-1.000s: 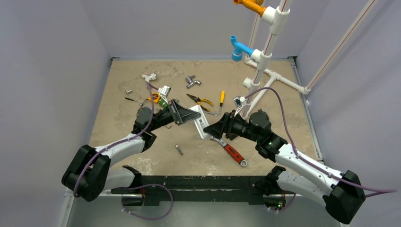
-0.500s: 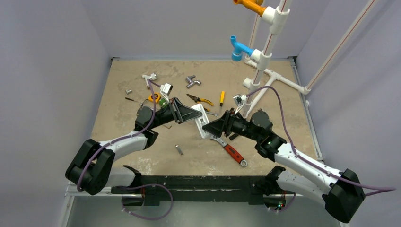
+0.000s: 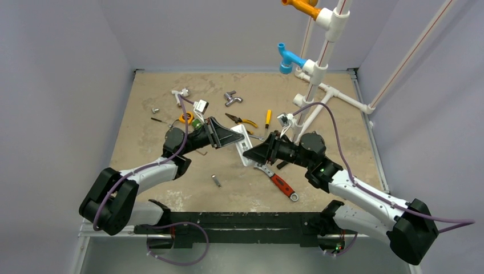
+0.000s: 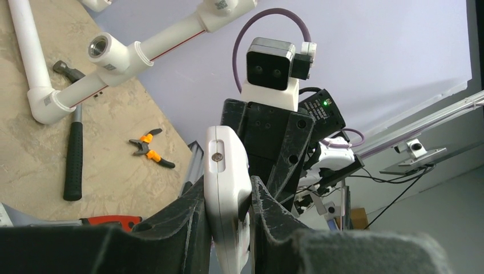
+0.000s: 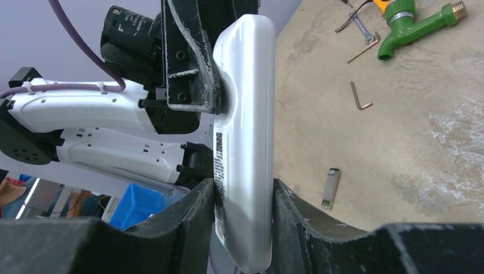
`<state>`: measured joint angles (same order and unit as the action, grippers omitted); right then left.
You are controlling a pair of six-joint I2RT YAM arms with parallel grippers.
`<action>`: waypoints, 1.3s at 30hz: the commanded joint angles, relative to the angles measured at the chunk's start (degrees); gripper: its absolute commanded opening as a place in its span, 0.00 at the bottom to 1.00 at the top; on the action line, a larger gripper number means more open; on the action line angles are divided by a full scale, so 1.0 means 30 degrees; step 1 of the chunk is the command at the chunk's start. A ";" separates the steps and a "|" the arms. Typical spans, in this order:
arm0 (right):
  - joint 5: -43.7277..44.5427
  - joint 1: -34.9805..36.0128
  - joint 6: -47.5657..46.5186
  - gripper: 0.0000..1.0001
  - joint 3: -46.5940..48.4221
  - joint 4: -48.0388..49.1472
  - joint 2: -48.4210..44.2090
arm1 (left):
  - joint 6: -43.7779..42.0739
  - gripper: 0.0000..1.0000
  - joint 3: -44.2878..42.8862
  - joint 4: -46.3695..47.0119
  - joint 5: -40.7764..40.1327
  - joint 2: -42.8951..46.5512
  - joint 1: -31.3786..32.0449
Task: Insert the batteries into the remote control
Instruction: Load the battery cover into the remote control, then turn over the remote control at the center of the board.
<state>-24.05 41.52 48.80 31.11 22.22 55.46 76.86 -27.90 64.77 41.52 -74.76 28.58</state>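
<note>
Now both ends are pinched. Just beyond the red-handled wrench, the right gripper has closed its fingers onto the remote control, held edge-on above the table. The left gripper stays clamped on the remote's far end. Likely a handover or bracing before loading. No batteries in view. Remote's side label: print too small to read.
</note>
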 commanded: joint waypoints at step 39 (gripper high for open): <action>1.4639 0.7072 -0.9811 0.00 0.7412 -1.2556 0.6816 | -1.1802 1.00 -0.8585 -3.2952 -1.7465 0.7036 -0.0638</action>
<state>9.74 60.97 23.75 49.28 -11.25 73.21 43.79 -49.74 -25.17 -2.20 -54.52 28.18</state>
